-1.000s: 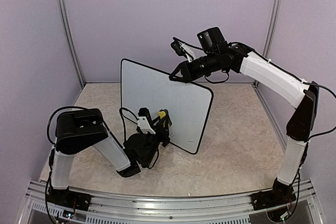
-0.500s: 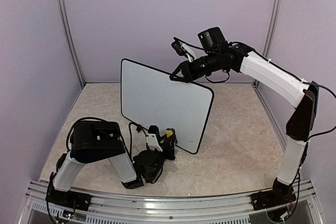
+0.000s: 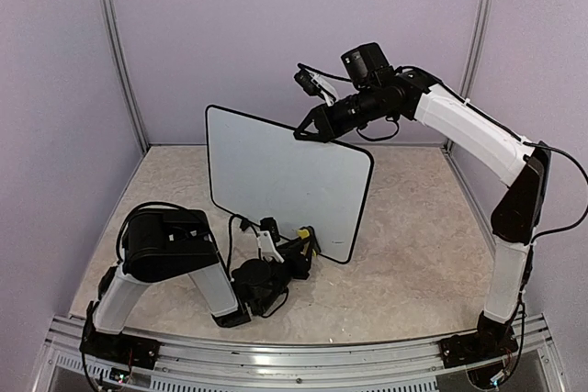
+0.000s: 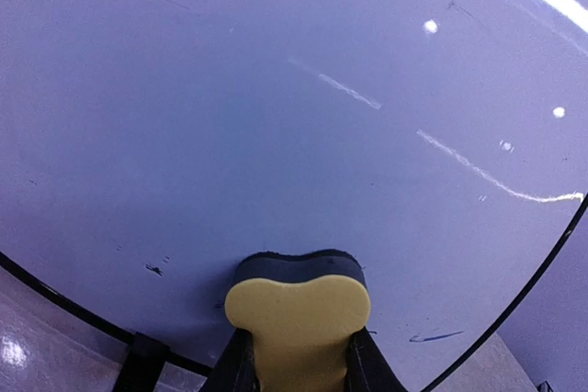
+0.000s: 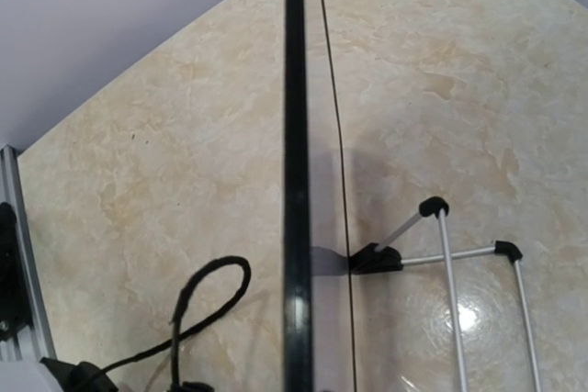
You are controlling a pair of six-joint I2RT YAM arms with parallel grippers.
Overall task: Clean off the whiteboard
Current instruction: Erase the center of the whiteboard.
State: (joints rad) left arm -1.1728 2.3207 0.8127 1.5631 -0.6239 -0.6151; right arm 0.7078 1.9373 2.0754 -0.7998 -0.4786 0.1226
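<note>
Board position: whiteboard (image 3: 285, 185) stands nearly upright on the table (image 3: 413, 227), near its centre, propped on a wire stand (image 5: 441, 245) behind it. Its writing face turns toward 7 o'clock in the top view.
Long axis: the top edge runs from 10 o'clock down to 4 o'clock in the top view.
Left tool: left gripper (image 3: 296, 247) is clamped on a yellow foam eraser (image 4: 299, 305), whose dark felt side is turned to the board.
Right tool: right gripper (image 3: 305, 132) is closed on the board's top edge at about the middle, apparently steadying it.
Key relation: the board face lies at 12 o'clock from the eraser. The felt looks to be touching the face just above the bottom frame, toward the lower right corner.
Nearer arm: the left arm, low at the board's foot. The right arm reaches in from 2 o'clock, high up.
Surface: almost wiped clean. In the left wrist view a short blue streak (image 4: 432, 337) sits at 4 o'clock from the eraser, and a black speck (image 4: 152, 270) at 10 o'clock, both near the bottom frame.
Judgement: the task looks nearly done. A sideways pass along the bottom edge would probably cover both marks.
</note>
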